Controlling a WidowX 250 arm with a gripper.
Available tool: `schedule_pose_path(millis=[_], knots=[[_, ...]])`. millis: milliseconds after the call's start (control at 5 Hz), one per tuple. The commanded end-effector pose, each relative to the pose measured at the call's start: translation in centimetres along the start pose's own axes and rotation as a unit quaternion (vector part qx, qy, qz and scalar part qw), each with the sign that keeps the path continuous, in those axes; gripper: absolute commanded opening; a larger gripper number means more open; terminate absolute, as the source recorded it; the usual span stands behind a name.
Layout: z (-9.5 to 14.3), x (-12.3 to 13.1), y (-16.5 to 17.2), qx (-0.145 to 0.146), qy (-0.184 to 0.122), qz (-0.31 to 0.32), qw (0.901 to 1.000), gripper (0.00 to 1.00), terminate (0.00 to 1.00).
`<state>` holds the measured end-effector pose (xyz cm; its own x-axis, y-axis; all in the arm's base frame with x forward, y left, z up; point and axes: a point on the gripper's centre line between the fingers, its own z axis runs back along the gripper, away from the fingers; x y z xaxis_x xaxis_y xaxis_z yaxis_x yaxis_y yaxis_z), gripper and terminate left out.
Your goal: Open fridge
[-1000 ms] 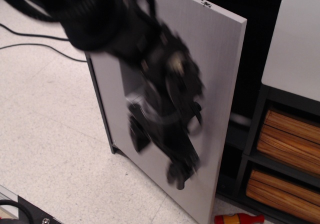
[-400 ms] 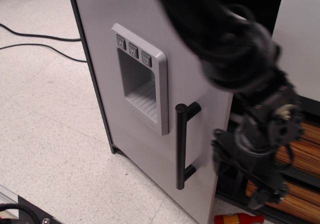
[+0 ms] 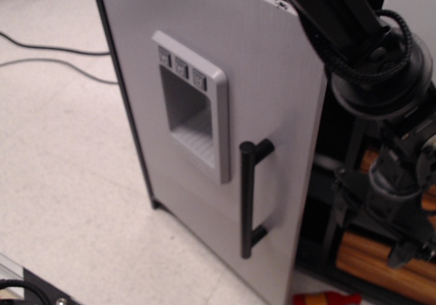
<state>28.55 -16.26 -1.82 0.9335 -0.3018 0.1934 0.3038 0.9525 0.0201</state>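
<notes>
Fridge (image 3: 204,114) door ajar, its black handle (image 3: 249,199) and dispenser panel (image 3: 193,104) left of the claw (image 3: 402,240). Wood-slat drawers (image 3: 371,257) sit behind the claw; claw blurred, its jaws indistinct.

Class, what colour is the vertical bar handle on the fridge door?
Black, on the handle, seen clearly in the observation.image view against the light grey door.

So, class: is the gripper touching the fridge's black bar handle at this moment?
Apart. The single camera view shows the gripper off to the right, past the door's free edge, with bare grey door plainly lying between it and the black bar handle.
</notes>
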Motion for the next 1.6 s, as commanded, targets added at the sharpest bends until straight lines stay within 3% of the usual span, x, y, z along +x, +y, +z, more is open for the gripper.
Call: schedule_pose_path(millis=[0, 200, 400, 800, 1000, 1200, 1400], knots=[[3.3, 2.9, 5.2, 0.032, -0.030, 0.072, 0.9964, 1.00, 0.00], [4.0, 1.7, 7.1, 0.043, -0.021, 0.079, 0.9958, 1.00, 0.00], [5.7, -1.0, 8.6, 0.028, -0.016, 0.082, 0.9961, 1.00, 0.00], [9.2, -7.2, 12.4, 0.024, 0.034, 0.111, 0.9930, 1.00, 0.00], [9.5, -9.8, 14.7, 0.023, 0.053, 0.110, 0.9922, 1.00, 0.00], [8.5, -12.7, 14.7, 0.030, 0.062, 0.090, 0.9935, 1.00, 0.00], [8.1, -15.1, 15.1, 0.056, 0.050, 0.084, 0.9937, 1.00, 0.00]])
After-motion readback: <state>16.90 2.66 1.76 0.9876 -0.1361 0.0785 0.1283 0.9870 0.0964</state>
